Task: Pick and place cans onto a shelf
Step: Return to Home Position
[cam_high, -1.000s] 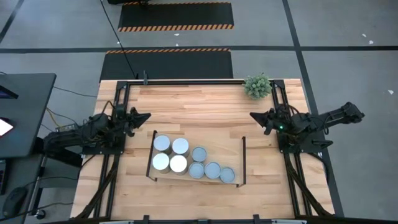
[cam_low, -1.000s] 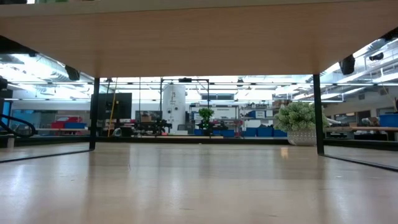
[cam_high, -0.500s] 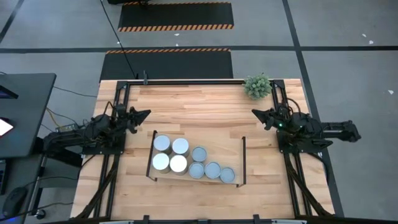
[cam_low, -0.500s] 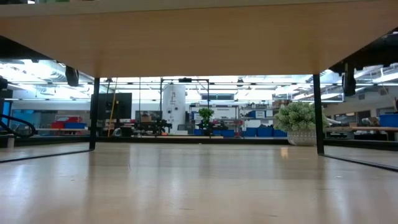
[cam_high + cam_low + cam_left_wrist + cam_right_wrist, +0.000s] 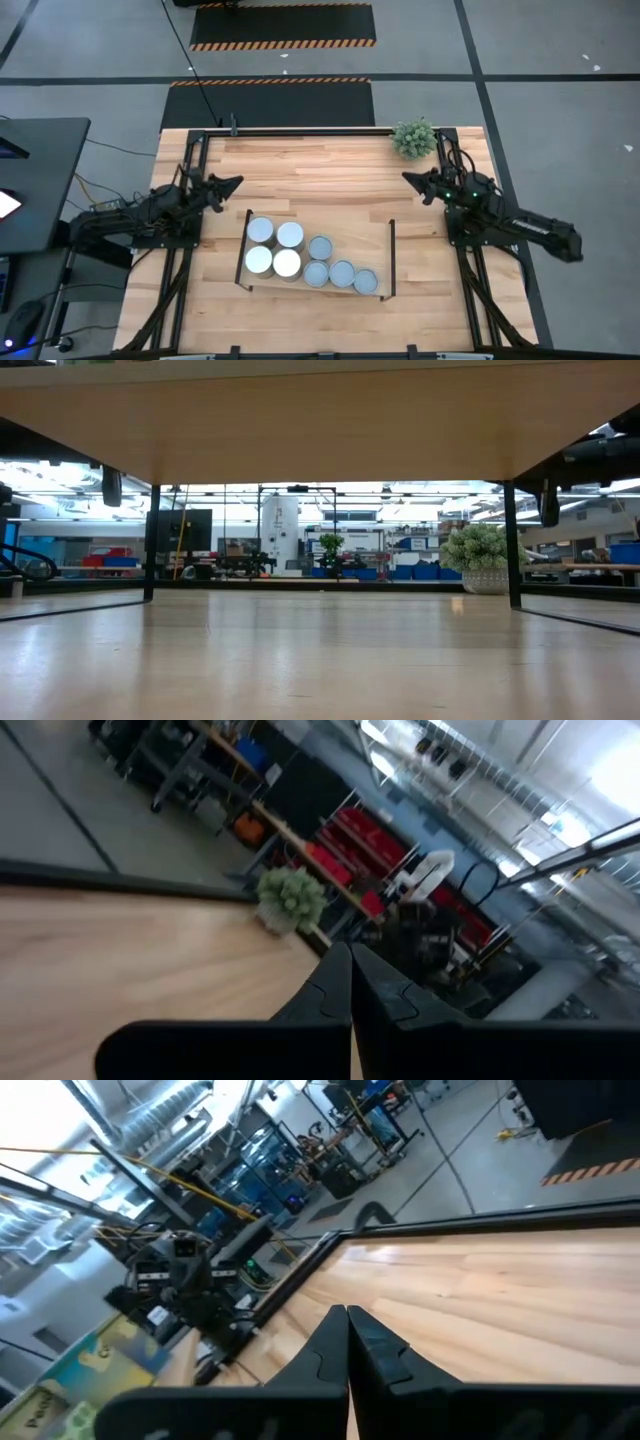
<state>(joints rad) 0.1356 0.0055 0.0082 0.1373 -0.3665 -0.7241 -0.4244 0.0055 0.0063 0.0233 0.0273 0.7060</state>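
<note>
Several silvery cans stand upright on the shelf (image 5: pixel 370 245), a light-wood board with black rails at its short sides, at the table's near middle. The whitish cans (image 5: pixel 274 247) form a block at the shelf's left end, and the bluish-grey cans (image 5: pixel 340 270) run toward its near right. My left gripper (image 5: pixel 238 182) is shut and empty over the table's left side, left of and beyond the shelf. My right gripper (image 5: pixel 405 180) is shut and empty over the right side, beyond the shelf's right rail. The low view shows the shelf's underside (image 5: pixel 320 420); the cans are hidden there.
A small green plant (image 5: pixel 415 137) stands at the table's far right corner, just beyond my right gripper. A black frame runs along the far edge and both sides. Bare tabletop (image 5: pixel 320 185) lies between the two grippers and beyond the shelf.
My right arm's rear part has swung toward the table's near edge. Its gripper has stayed over the same spot, has sunk a little in the low view and remains shut. The cans and shelf have not moved.
</note>
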